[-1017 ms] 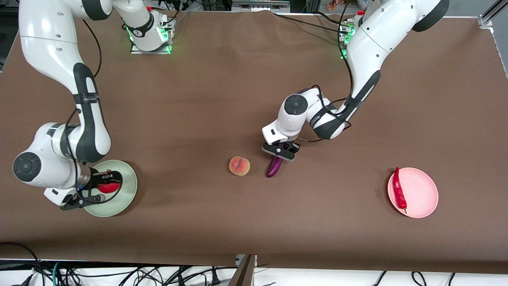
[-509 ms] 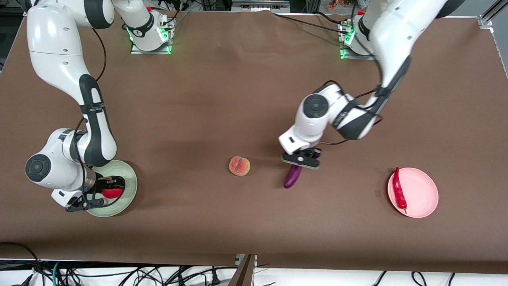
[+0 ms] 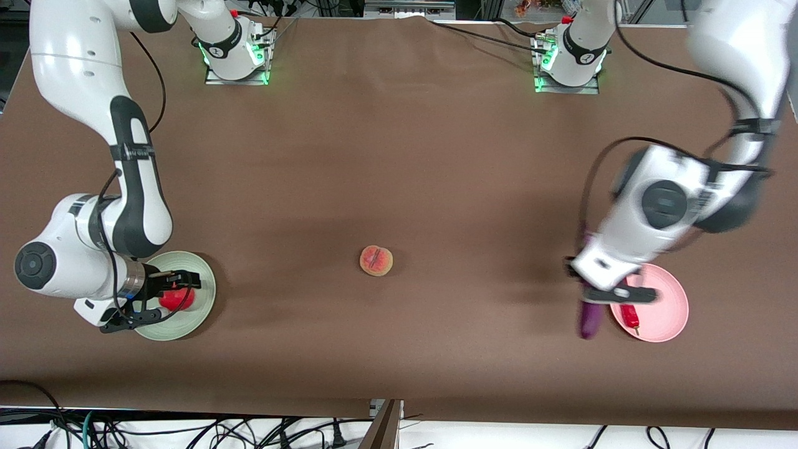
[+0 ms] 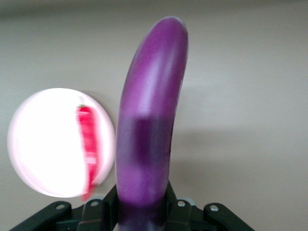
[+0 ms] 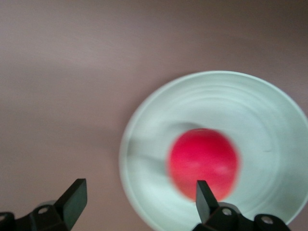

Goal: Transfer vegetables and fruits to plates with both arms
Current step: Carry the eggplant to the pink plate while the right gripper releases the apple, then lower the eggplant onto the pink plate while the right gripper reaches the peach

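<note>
Jaws: left gripper (image 3: 614,295) clamped tight on the eggplant (image 3: 588,318), carrying it in the air over the edge of the pink plate (image 3: 662,315); in the left wrist view the eggplant (image 4: 149,139) sticks straight out from between the jaws. Right gripper (image 3: 163,298) spread wide over the green plate (image 3: 198,284), holding nothing; its fingers (image 5: 73,199) stand apart, one of them over the fruit.

Containers, nearest the front camera first: pink plate at the left arm's end of the worktop (image 3: 399,156), chili pepper (image 3: 631,315) lying in it, partly covered by the gripper. Green plate at the right arm's end, round red fruit (image 3: 173,299) resting in it, free of the jaws.

Loose: peach (image 3: 376,260) alone on the bare worktop about midway between the plates, well apart from both.

Arms: left arm bent sharply down over the pink plate; right arm folded low, wrist beside the green plate.
</note>
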Available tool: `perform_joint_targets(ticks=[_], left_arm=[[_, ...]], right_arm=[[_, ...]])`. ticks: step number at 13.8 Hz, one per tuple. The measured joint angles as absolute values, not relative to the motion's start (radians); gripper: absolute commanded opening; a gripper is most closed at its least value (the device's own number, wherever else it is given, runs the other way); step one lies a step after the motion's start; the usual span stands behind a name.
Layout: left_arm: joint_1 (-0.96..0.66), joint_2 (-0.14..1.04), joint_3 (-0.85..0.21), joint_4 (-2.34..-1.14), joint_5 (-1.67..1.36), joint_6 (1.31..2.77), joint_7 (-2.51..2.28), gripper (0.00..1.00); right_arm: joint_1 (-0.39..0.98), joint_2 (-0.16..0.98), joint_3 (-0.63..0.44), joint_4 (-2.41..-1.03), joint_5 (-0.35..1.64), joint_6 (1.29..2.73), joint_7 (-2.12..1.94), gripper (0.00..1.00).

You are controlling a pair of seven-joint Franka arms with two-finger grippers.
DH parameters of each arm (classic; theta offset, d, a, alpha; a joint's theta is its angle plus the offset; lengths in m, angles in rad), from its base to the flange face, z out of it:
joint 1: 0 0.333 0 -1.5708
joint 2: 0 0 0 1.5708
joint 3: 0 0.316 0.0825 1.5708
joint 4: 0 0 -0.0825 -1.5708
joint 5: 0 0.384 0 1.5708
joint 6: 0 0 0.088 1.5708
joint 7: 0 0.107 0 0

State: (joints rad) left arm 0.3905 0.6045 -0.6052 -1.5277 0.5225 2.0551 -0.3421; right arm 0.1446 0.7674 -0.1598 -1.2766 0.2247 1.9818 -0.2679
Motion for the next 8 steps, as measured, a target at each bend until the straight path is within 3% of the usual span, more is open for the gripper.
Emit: perform_joint_targets(ticks=[5,8], left_arm=[[0.626,0.710,-0.595,-1.515,0.520,2.071,-0.197,0.05],[0.666,0.781,-0.594,-1.517,0.520,2.133,-0.179,0.10]], right_arm=[[0.340,0.768,-0.144,-1.267,0.226,1.981,0.175,1.00],[0.470,0.782,-0.145,-1.268,0.226,2.103,0.417,1.00]])
